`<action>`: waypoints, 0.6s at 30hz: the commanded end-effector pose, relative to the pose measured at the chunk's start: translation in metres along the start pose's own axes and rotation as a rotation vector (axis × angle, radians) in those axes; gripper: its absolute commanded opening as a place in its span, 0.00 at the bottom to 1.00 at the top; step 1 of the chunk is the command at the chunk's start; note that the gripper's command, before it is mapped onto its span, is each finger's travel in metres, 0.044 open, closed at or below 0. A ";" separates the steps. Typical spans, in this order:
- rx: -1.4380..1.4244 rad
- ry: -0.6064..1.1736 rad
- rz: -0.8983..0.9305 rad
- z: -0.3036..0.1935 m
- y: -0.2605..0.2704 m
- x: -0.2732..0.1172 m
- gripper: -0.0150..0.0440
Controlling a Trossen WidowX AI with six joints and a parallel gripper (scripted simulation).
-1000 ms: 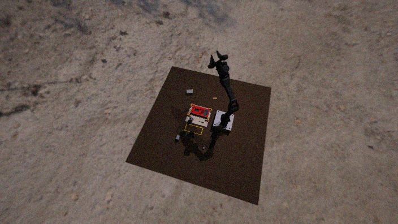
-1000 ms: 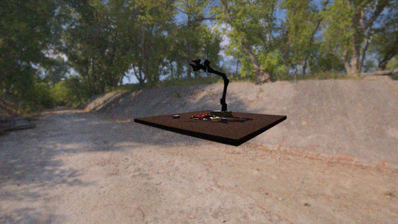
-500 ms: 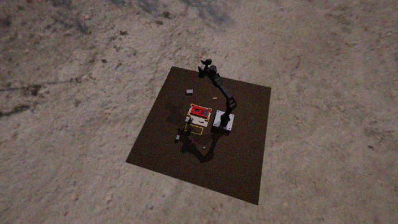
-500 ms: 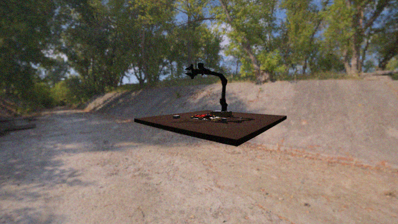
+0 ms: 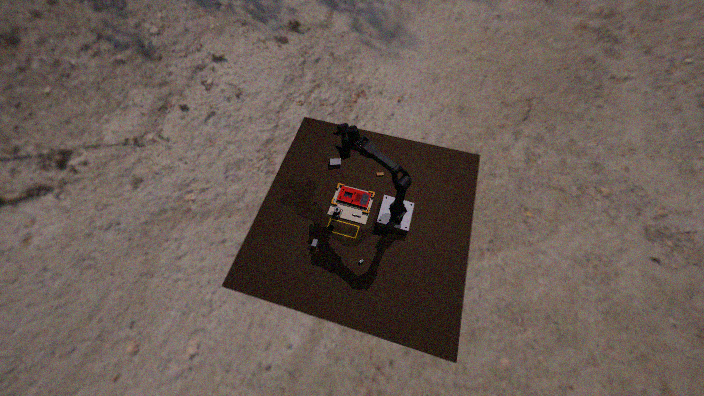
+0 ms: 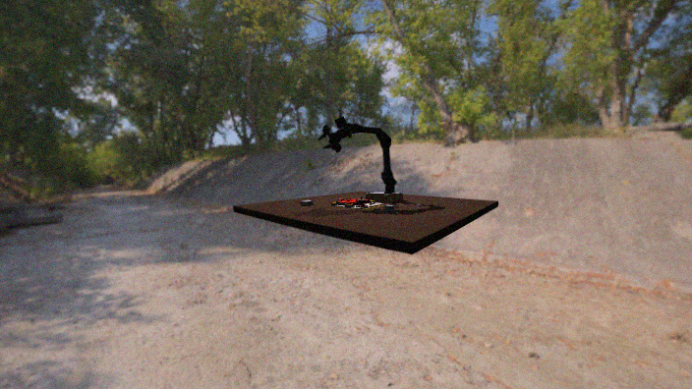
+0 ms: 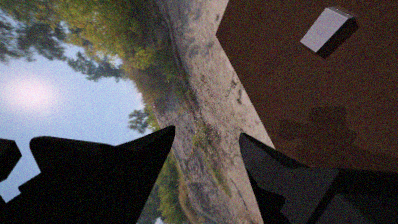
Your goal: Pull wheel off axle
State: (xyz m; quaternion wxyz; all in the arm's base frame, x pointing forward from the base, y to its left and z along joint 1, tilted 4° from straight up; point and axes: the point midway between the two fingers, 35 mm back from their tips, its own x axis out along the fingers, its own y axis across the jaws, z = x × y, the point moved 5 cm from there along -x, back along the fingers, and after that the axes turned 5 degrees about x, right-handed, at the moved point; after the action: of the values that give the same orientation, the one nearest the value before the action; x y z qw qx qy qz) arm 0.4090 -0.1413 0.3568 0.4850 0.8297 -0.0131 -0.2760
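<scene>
My gripper [image 5: 338, 140] [image 6: 323, 142] [image 7: 207, 133] is open, with nothing between its fingers. It hangs high above the table, beyond the back of the board, and points outward. A small dark and grey upright part [image 5: 337, 212] stands on the left of the cream board [image 5: 348, 214]. It may be the wheel on its axle, but it is too small to tell them apart. The marked area [image 5: 358, 232], a thin yellow outline on the table, lies just in front of the board, partly crossed by the arm's shadow at its left.
A red part with dark squares [image 5: 354, 197] lies behind the cream board, with yellow marks around it. A grey block [image 5: 335, 162] [image 6: 307, 202] [image 7: 325, 31], an orange block [image 5: 380, 174], a smaller grey block [image 5: 314, 243] and a tiny pale piece [image 5: 361, 261] lie around. The arm's pale base plate [image 5: 407, 216] is at the right.
</scene>
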 end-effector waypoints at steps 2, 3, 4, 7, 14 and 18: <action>-0.080 -0.006 -0.189 -0.015 -0.050 0.024 0.76; -0.095 -0.008 -0.221 -0.018 -0.059 0.027 0.76; -0.110 -0.009 -0.252 -0.021 -0.068 0.029 0.76; -0.163 -0.014 -0.355 -0.029 -0.096 0.036 0.76; -0.301 -0.026 -0.594 -0.046 -0.163 0.042 0.76; -0.393 -0.035 -0.735 -0.054 -0.202 0.039 0.76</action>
State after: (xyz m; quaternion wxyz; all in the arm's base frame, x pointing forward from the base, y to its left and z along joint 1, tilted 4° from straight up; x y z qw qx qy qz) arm 0.4250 -0.0259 0.2249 0.5006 0.7108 0.2707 -0.4133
